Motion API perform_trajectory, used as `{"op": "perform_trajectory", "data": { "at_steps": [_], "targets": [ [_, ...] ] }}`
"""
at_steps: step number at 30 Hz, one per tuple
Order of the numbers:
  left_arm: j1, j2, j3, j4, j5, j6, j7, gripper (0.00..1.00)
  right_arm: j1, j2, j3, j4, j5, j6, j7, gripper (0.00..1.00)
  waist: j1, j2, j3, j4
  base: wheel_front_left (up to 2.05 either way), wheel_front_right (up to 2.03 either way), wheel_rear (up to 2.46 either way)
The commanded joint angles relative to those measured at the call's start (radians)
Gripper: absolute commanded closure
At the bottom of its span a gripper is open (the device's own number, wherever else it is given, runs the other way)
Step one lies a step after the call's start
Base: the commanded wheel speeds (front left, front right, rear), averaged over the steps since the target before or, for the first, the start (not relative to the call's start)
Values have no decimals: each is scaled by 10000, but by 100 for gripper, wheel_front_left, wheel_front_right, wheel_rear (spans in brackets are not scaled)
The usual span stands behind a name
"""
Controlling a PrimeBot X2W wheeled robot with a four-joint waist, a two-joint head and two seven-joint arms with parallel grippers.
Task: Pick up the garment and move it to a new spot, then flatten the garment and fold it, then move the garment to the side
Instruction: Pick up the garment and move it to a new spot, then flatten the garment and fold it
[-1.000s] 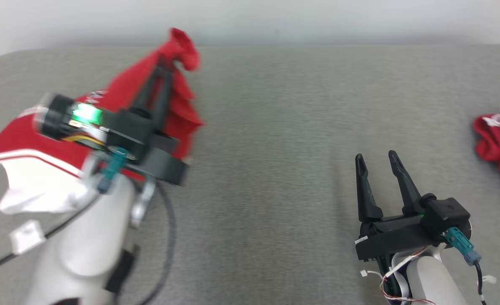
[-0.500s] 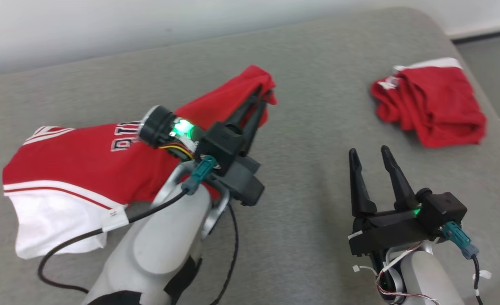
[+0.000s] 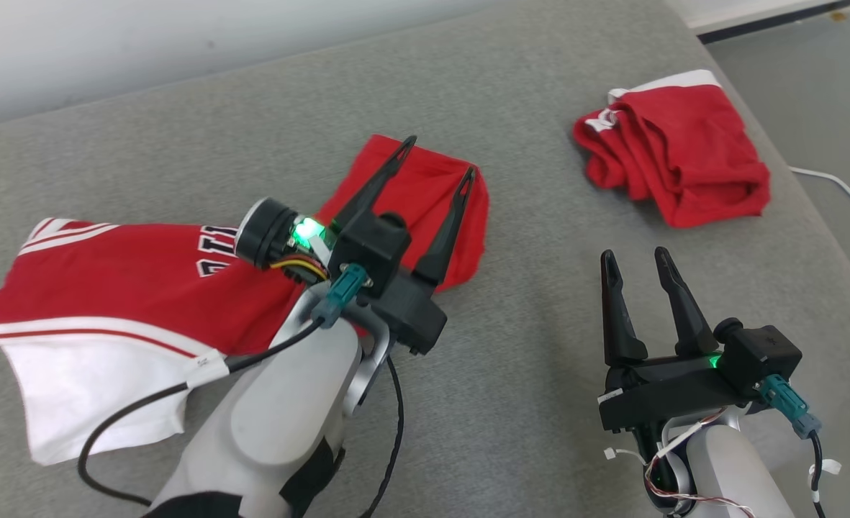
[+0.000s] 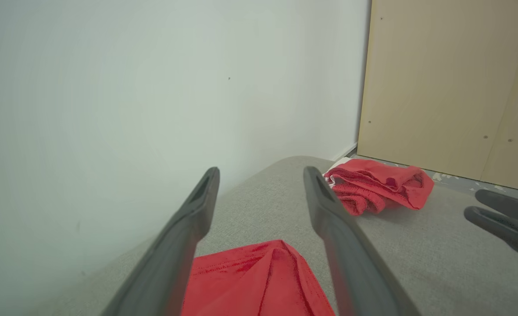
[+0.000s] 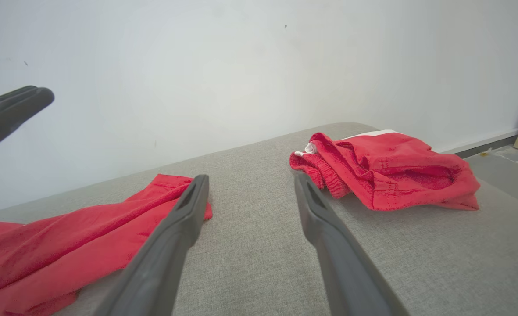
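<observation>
Garment (image 3: 129,288) lies released on the desk (image 3: 525,216): my left tool (image 3: 441,155) just opened, right tool (image 3: 634,253) gapes empty; I flatten next.

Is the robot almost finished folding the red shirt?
Not yet. Done: the shirt lies set down on the grey cushion. In hand: nothing; the left gripper stands open over one end, and the right gripper is open and empty. Left: it is rumpled and unfolded, so flattening, folding and moving it aside.
</observation>
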Motion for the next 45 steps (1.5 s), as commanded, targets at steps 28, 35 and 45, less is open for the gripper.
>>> {"op": "perform_trajectory", "data": {
  "at_steps": [28,35,45],
  "targets": [
    [7184,933,5134,-3159,1166,850,-32,0,1492,31,-284,337,-603,-25,-1,0,-1,0,-2364,2242,0,0,0],
    [8493,508,5941,-3749,1448,1031,-32,0,1819,31,-279,547,-739,-25,-1,0,-1,0,-2637,2461,0,0,0],
    [9150,180,6263,-3973,1656,1022,-32,0,1941,31,-263,773,-825,-25,-1,0,-1,0,-2726,2661,0,0,0]
  ]
}}
